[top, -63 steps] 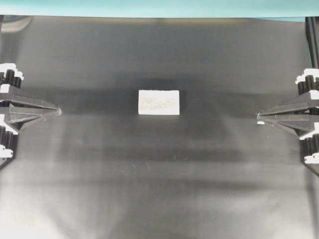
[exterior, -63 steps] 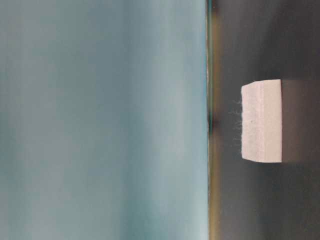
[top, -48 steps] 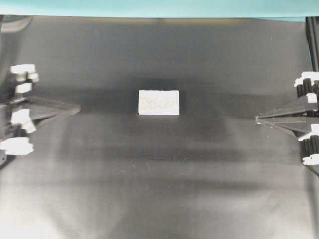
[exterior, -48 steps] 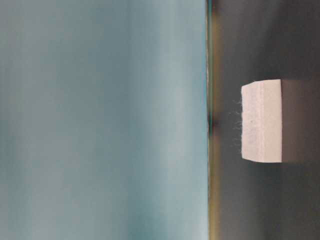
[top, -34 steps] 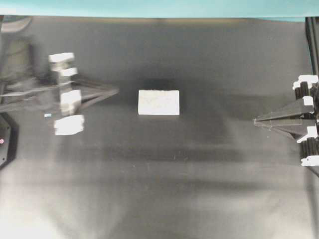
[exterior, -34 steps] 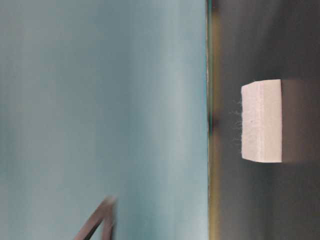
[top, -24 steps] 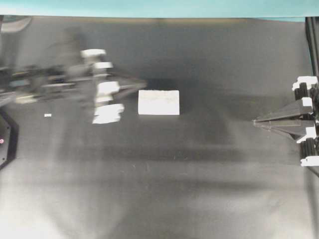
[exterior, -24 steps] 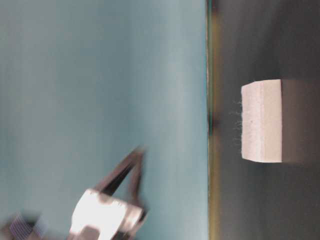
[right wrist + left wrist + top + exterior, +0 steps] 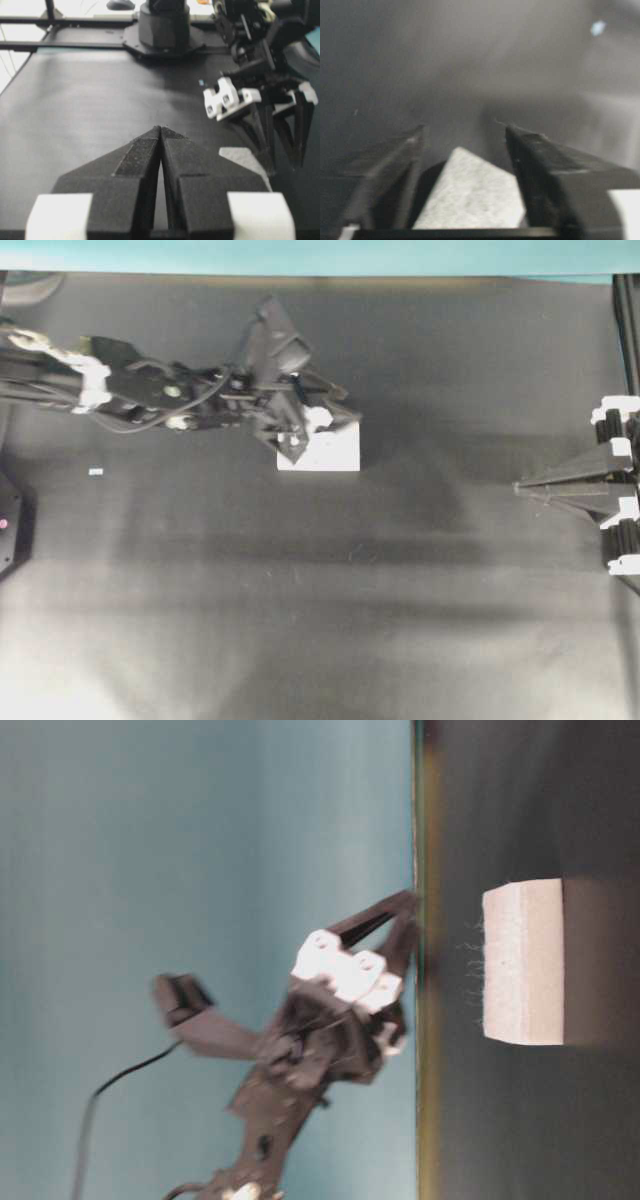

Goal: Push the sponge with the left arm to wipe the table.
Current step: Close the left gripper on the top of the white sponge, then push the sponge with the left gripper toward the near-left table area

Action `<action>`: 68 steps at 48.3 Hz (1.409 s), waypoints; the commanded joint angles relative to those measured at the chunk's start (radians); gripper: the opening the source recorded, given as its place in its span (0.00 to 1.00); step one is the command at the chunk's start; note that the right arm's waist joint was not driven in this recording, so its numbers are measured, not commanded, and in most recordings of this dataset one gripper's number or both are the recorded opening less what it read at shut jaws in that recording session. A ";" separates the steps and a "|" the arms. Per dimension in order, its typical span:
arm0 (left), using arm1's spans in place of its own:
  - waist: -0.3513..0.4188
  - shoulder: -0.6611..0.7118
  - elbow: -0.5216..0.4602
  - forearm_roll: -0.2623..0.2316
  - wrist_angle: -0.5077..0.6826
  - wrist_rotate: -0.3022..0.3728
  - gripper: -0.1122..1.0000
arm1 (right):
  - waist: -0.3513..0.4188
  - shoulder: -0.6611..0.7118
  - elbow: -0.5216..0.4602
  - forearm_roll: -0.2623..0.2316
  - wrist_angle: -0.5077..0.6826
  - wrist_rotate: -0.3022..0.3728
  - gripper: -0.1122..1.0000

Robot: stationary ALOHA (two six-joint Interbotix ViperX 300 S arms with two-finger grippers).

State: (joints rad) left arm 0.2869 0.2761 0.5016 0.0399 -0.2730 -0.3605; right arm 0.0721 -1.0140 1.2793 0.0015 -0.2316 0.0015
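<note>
The white sponge (image 9: 336, 451) lies near the middle of the black table (image 9: 300, 620). The left arm (image 9: 150, 390) reaches in from the left. My left gripper (image 9: 318, 430) hangs pointing down over the sponge's upper left corner, jaws open. In the left wrist view the sponge (image 9: 470, 197) shows between and below the two fingers (image 9: 547, 165). I cannot tell whether they touch it. The table-level view shows the gripper (image 9: 405, 910) and the sponge (image 9: 525, 960). My right gripper (image 9: 520, 486) is shut and empty at the right edge, as the right wrist view (image 9: 161, 129) also shows.
A teal strip (image 9: 300, 255) runs along the table's far edge. A tiny white speck (image 9: 96, 472) lies at the left. The left arm's base (image 9: 162, 25) stands at the far end in the right wrist view.
The left arm has swung quickly from the left edge across to the sponge, turned its gripper downward and opened it. The sponge and the right gripper have stayed put.
</note>
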 commanded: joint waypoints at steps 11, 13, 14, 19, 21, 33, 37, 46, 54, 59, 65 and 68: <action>0.012 0.086 -0.048 0.003 -0.006 -0.052 0.70 | 0.000 -0.009 0.005 0.002 -0.003 0.006 0.10; 0.011 0.091 -0.044 0.002 -0.003 -0.075 0.70 | 0.000 -0.011 0.006 0.002 -0.003 0.006 0.10; 0.011 0.091 -0.040 0.002 -0.002 -0.086 0.70 | 0.000 -0.011 0.008 0.002 -0.003 0.006 0.10; 0.008 0.087 -0.018 0.002 0.005 -0.133 0.70 | 0.000 -0.014 0.012 0.002 -0.005 0.006 0.10; 0.003 0.084 -0.009 0.003 0.005 -0.144 0.70 | 0.000 -0.015 0.012 0.002 -0.003 0.006 0.10; -0.046 0.071 0.040 0.003 0.006 -0.164 0.70 | 0.000 -0.015 0.014 0.002 -0.003 0.006 0.10; -0.067 0.063 0.051 0.003 0.006 -0.172 0.70 | 0.000 -0.015 0.015 0.002 -0.005 0.006 0.10; -0.114 0.014 0.092 0.002 0.032 -0.190 0.70 | 0.000 -0.017 0.018 0.002 -0.003 0.006 0.10; -0.144 -0.054 0.155 0.003 0.044 -0.192 0.70 | 0.000 -0.015 0.021 0.002 -0.005 0.006 0.10; -0.160 -0.095 0.202 0.002 0.041 -0.192 0.70 | 0.000 -0.015 0.023 0.002 -0.005 0.006 0.10; -0.189 -0.140 0.258 0.003 0.034 -0.192 0.70 | 0.000 -0.015 0.023 0.002 -0.005 0.006 0.10; -0.206 -0.156 0.291 0.003 0.031 -0.192 0.70 | 0.002 -0.015 0.023 0.002 -0.005 0.008 0.10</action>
State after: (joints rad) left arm 0.1043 0.1565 0.7609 0.0399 -0.2301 -0.5522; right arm 0.0721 -1.0339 1.3085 0.0015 -0.2301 0.0015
